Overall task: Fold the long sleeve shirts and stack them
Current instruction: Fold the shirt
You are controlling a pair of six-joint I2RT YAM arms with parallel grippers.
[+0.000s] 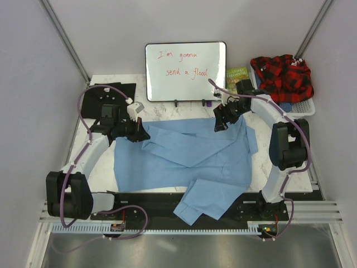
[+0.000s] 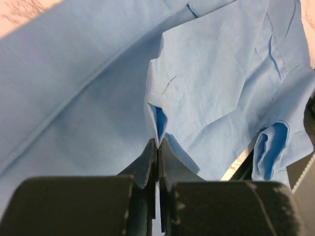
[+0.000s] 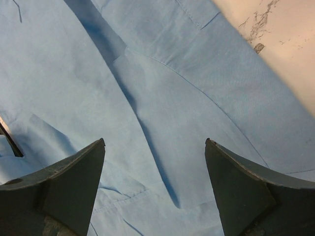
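From above: a pale marbled tabletop (image 1: 167,110), most of its middle under the light blue shirt (image 1: 189,162). Spread wide and creased, one end trailing off the near edge onto the black base plate (image 1: 150,200) between the two arm mounts. Behind the shirt, propped upright at the far edge, a whiteboard (image 1: 186,71) with red handwriting. At far right, a white basket (image 1: 305,106) holding a red-and-black plaid cloth (image 1: 281,75). Between basket and whiteboard, a green book (image 1: 237,75).

At the shirt's far-left corner, raised above the table, the left hand (image 1: 142,133). No telling from overhead how its jaws stand. Plain from the left wrist, though: fingertips (image 2: 147,157) pressed together, pinching a folded edge of the blue cloth right at their tips. Also only in that view: the fold's darker blue inside, and further right an open cuff (image 2: 270,142) near the tabletop's edge.

Over the shirt's far-right part, just in front of the whiteboard's foot, the right hand (image 1: 220,124). Little more than a dark shape from above. From the right wrist, fingers (image 3: 69,177) splayed wide apart with nothing between them. Below them only blue cloth, crossed by a seam and one long crease. In the upper right corner of that view, a strip of bare marbled tabletop. Not touching the cloth but held above it.
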